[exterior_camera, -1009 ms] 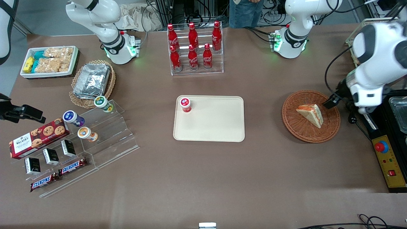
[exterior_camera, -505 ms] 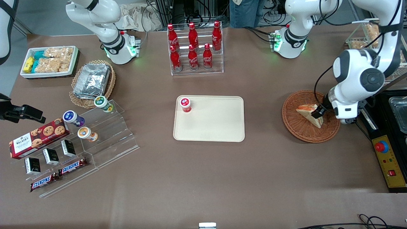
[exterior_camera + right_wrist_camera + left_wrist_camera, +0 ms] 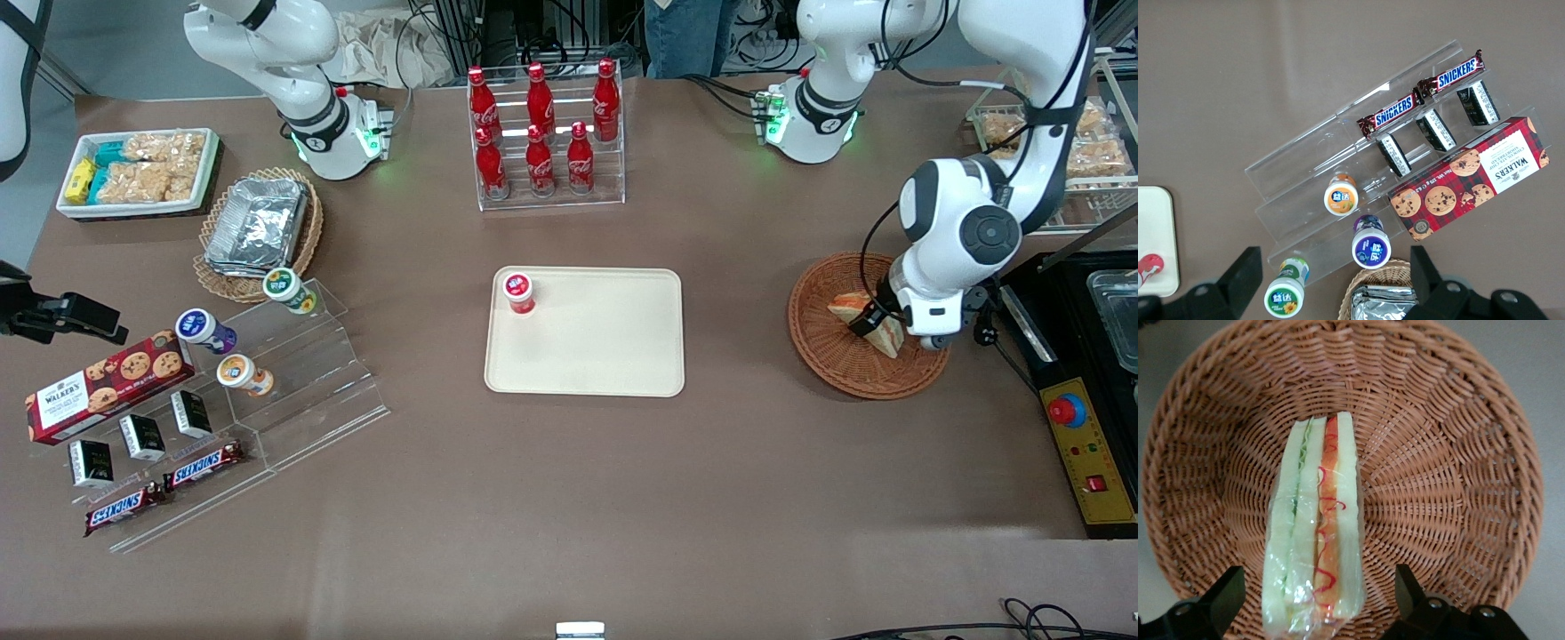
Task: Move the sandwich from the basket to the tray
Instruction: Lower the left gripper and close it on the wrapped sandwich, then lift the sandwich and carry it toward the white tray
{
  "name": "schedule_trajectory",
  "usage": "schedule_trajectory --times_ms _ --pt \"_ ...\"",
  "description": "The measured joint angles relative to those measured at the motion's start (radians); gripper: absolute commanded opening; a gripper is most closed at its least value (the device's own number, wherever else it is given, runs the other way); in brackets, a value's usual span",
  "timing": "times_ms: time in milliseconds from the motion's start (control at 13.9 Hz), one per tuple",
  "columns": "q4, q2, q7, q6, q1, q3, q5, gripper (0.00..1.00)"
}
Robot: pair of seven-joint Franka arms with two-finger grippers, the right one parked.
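Observation:
The sandwich, a wrapped wedge of pale bread with orange-red filling, lies in the round reddish-brown wicker basket toward the working arm's end of the table. My left gripper hangs low over the sandwich. In the left wrist view the gripper is open, one black finger on each side of the sandwich, not touching it, with the basket below. The cream tray lies mid-table, apart from the basket.
A small red-lidded cup stands on the tray's corner. A clear rack of red cola bottles stands farther from the camera. A black and yellow control box lies beside the basket. Snack racks and a foil-container basket lie toward the parked arm's end.
My left arm has come almost straight down over the sandwich. The sandwich has not moved.

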Motion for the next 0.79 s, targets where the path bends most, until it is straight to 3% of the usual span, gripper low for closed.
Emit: schedule_trajectory --times_ms 72,288,649,793 --pt "-0.003 0.010 0.000 0.009 0.000 0.000 0.005 0.81" --pt "-0.003 0.018 -0.001 0.015 0.000 0.001 0.018 0.00" --pt "0.003 0.013 -0.001 0.008 0.001 0.003 0.048 0.00" --pt "0.023 -0.028 0.011 -0.068 0.001 -0.002 0.061 0.00"
